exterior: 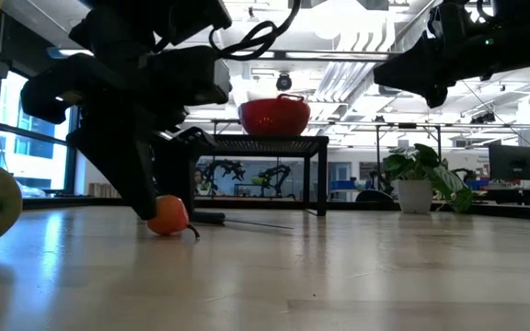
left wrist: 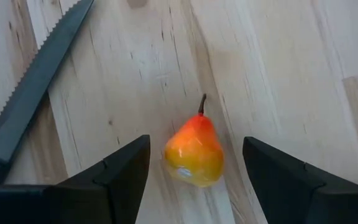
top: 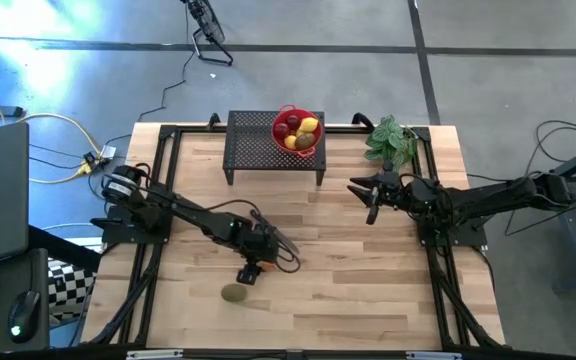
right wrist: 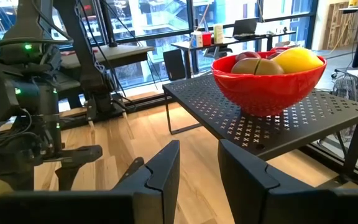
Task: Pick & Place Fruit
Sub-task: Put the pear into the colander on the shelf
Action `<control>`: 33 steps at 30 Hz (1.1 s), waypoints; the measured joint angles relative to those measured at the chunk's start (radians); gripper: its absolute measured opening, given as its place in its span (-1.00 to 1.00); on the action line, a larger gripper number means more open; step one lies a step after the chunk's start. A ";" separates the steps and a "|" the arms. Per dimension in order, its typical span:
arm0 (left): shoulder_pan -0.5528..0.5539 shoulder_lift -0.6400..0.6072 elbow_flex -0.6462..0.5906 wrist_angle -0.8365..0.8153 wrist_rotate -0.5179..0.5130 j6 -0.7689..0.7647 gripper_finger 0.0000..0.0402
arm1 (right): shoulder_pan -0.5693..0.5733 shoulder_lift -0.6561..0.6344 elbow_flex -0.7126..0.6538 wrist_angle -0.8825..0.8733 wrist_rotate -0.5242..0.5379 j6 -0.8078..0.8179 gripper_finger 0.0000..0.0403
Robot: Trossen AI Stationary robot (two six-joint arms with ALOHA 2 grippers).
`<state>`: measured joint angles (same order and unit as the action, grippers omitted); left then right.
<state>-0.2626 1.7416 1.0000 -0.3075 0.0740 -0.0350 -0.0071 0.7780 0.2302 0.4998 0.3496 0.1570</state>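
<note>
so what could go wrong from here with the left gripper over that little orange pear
1. The small orange pear-shaped fruit lies on its side between the open left gripper fingers; being rounded, it may roll or squirt out as they close.
2. The dark serrated knife lies close beside it; a finger could nudge it.
3. The red bowl on the black perforated metal stand already holds fruit, so a dropped pear might bounce out.
</note>
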 joint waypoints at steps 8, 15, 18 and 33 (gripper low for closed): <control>0.000 0.000 0.000 -0.001 -0.002 0.000 0.24 | 0.000 0.000 0.000 0.000 0.000 0.000 -0.49; 0.000 0.000 0.000 -0.002 -0.005 0.000 0.24 | 0.000 0.000 0.000 0.000 0.000 0.000 -0.49; 0.000 0.004 0.000 -0.006 -0.005 0.000 0.24 | 0.000 0.000 0.000 0.000 0.000 0.000 -0.49; 0.000 0.010 -0.001 0.001 -0.004 0.000 0.24 | 0.000 0.000 0.000 -0.004 0.000 0.000 -0.49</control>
<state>-0.2626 1.7515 0.9993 -0.3064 0.0704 -0.0353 -0.0071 0.7780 0.2302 0.4963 0.3496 0.1574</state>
